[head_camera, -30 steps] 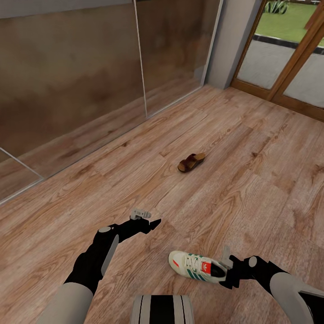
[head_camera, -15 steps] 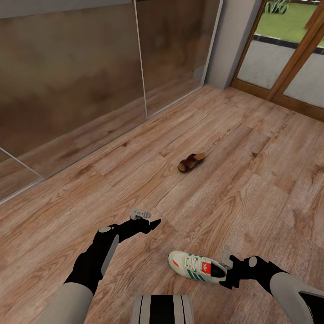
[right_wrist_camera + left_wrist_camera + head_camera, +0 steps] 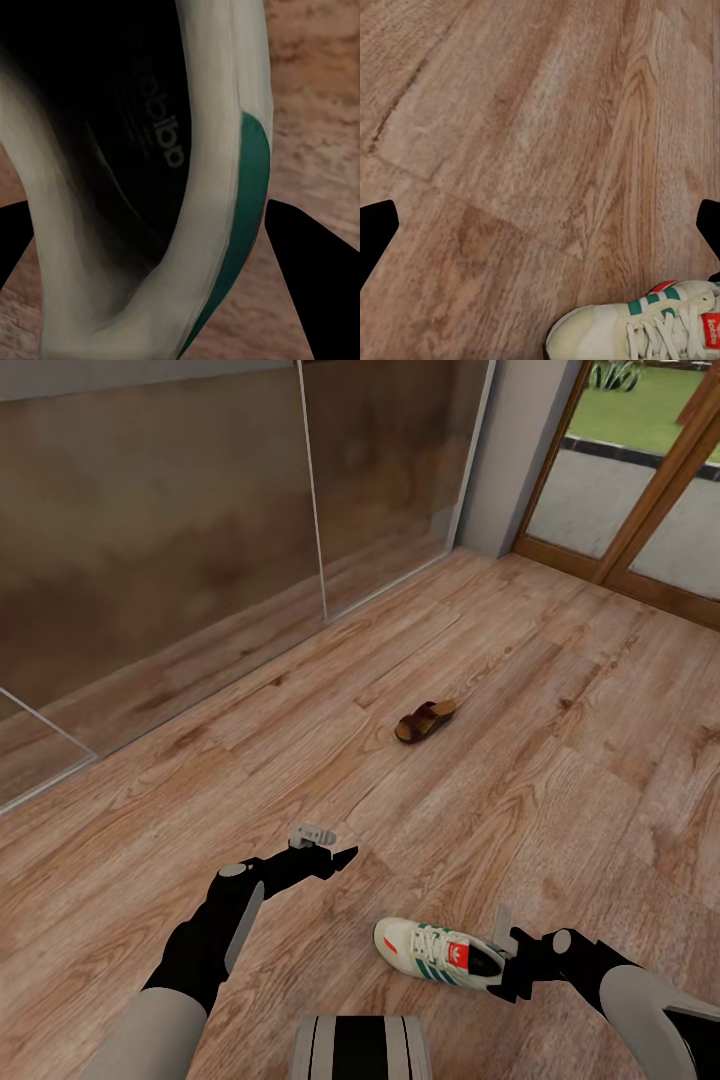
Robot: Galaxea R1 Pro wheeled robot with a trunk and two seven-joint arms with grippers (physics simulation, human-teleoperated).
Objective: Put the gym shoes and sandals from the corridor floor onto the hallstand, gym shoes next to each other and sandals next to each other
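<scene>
One white gym shoe [image 3: 438, 952] with green stripes and a red tongue patch lies on the corridor floor [image 3: 560, 760] just ahead of my base. My right gripper [image 3: 503, 962] is at its heel. In the right wrist view the heel [image 3: 217, 187] sits between the two black fingers [image 3: 307, 247], which are still open around it. My left gripper [image 3: 335, 856] hovers open over bare planks a little left of the shoe's toe [image 3: 607, 334]. One brown sandal [image 3: 425, 720] lies farther ahead on the floor. The hallstand is out of view.
A mirrored sliding-door wardrobe [image 3: 200, 530] runs along the left and back. A grey wall corner [image 3: 510, 450] and a wood-framed glass door [image 3: 640, 480] stand at the back right. Open plank floor stretches between the shoe and the sandal.
</scene>
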